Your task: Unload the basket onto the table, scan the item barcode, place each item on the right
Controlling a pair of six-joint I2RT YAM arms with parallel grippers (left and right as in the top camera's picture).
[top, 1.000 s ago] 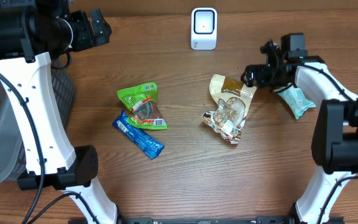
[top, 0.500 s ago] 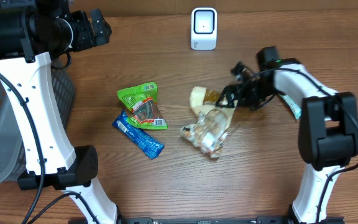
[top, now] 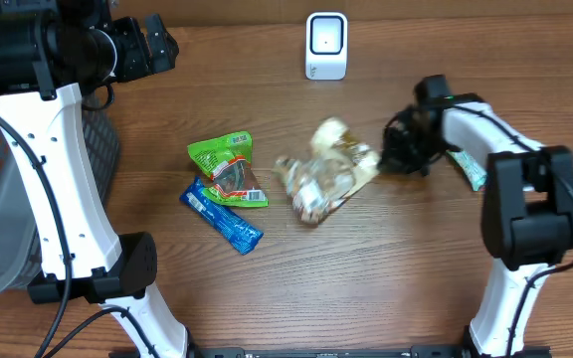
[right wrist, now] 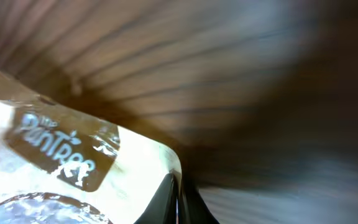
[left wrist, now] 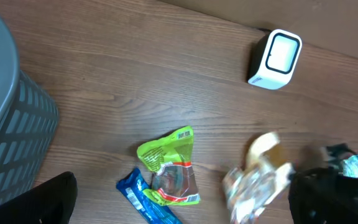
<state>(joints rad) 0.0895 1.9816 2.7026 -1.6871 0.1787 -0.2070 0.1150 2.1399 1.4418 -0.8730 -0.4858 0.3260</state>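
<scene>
Right gripper (top: 394, 157) is pinched tight on the right edge of the snack bag (top: 324, 171). The bag shows blurred at mid-table, just right of the green packet (top: 229, 169) and nearer than the white scanner (top: 326, 45). 1 blue bar (top: 222, 216) sits just beside the green packet, on its near side. Left gripper (top: 159, 42) hangs far left, jaws spread wide, holding nothing.

Crinkled cream snack bag (top: 324, 177) is held tilted, near the white scanner (top: 326, 45).
</scene>
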